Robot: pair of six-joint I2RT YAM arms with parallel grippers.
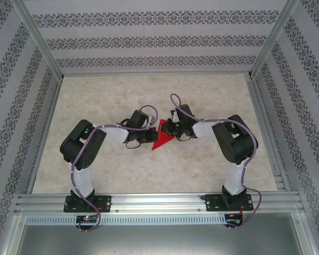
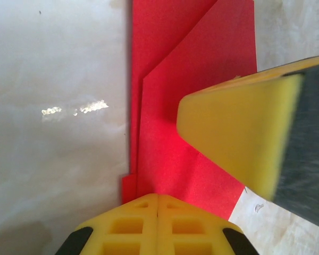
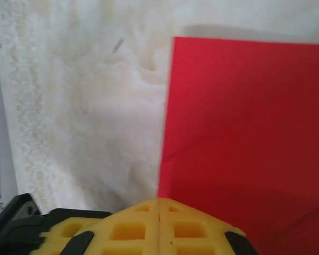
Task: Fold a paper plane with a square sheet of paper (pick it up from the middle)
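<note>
The red sheet of paper [image 1: 162,140] lies on the table between both grippers, folded into overlapping layers with a pointed outline. In the left wrist view the paper [image 2: 191,79] shows a diagonal flap over a long straight layer. My left gripper [image 2: 158,197] is shut, its tips resting on the paper's near end. The right arm's yellow finger [image 2: 234,133] presses on the same paper from the right. In the right wrist view my right gripper [image 3: 158,201] is shut at the left edge of the flat paper [image 3: 244,117]. From above, the left gripper [image 1: 148,138] and the right gripper [image 1: 173,133] flank the paper.
The pale marble-patterned table [image 1: 149,170] spreads around the paper on all sides. Aluminium frame rails [image 1: 159,201] run along the near edge, where the arm bases stand. Patterned walls close off the back and sides.
</note>
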